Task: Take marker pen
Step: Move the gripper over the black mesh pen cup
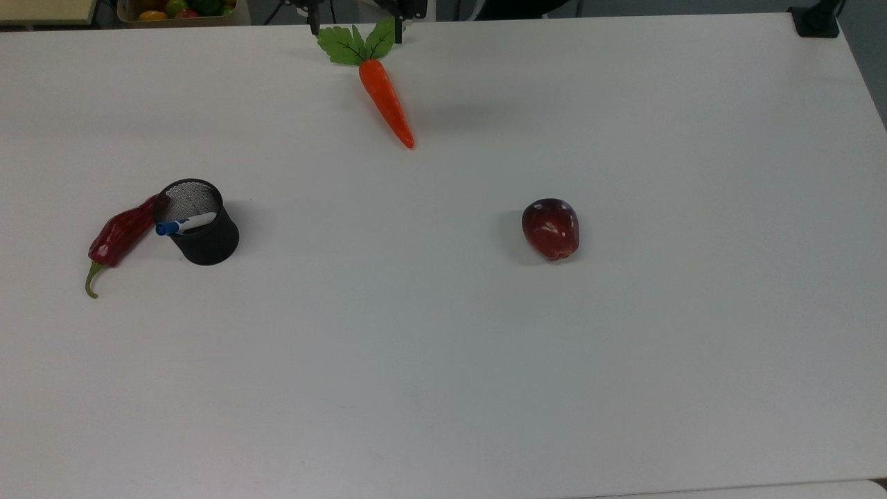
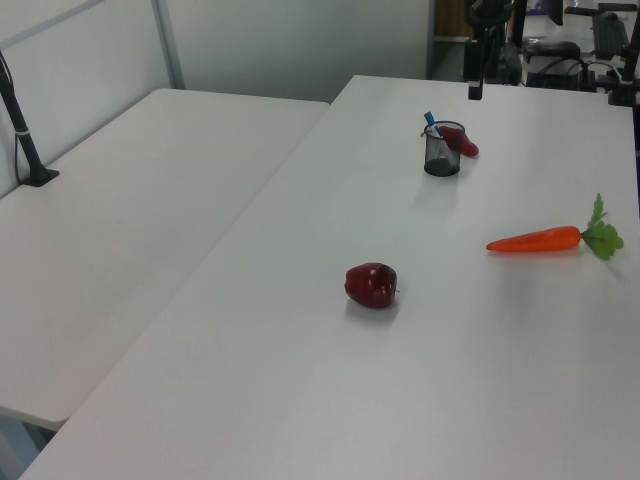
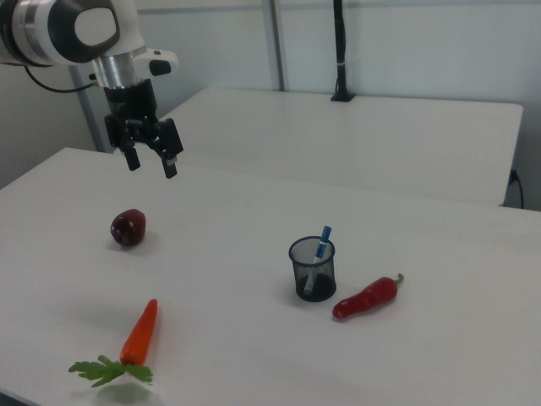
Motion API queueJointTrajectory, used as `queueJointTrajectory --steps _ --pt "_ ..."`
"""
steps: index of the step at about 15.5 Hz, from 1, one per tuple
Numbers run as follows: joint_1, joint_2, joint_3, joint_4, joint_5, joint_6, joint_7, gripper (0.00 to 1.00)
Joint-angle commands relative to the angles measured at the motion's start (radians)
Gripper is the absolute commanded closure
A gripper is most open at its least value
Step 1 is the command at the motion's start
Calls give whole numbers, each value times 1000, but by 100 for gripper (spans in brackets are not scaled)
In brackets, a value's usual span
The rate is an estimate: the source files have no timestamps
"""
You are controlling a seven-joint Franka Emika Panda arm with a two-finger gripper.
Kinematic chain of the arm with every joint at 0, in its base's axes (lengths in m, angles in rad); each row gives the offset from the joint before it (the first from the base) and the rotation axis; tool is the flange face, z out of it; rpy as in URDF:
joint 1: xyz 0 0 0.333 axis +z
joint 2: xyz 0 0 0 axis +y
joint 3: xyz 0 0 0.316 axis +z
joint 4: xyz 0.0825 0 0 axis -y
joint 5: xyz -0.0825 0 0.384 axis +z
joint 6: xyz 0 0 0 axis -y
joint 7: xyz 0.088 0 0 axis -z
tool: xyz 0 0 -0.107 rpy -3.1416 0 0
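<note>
My gripper (image 3: 150, 157) hangs high above the table (image 1: 443, 360) with its two fingers spread apart and nothing between them. In the right view it sits above and behind the red apple (image 3: 128, 227), well apart from the black mesh pen cup (image 3: 312, 269), which I take as my landmark.

The marker pen (image 3: 321, 246) stands inside that cup, leaning, with its blue cap poking up over the rim; in the top view the capped end (image 1: 166, 228) tips toward the top view's left, out over the rim on the side where the red chili pepper (image 1: 121, 234) lies against the cup. The carrot (image 1: 385, 100) lies far from the cup and the apple farther still, so neither should get in my way.

The step, as I judge it, is the approach: I need to carry my claw across the table to a spot above the cup, then come down along the pen's lean, not straight down. I would turn my wrist so the fingers close across the thin shaft just below the cap, above the rim. The cup looks light, so a sideways nudge could tip it or drag it into the chili. I would lift along the pen's axis until its lower end clears the rim.
</note>
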Motion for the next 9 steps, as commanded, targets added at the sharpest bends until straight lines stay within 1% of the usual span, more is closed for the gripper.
queueJointTrajectory --steps 1,8,9 --pt "16 5 -5 -9 -14 20 -22 0" --pt "10 8 -2 -6 -13 16 -13 0" --pt "6 8 -8 -6 -13 20 -22 0"
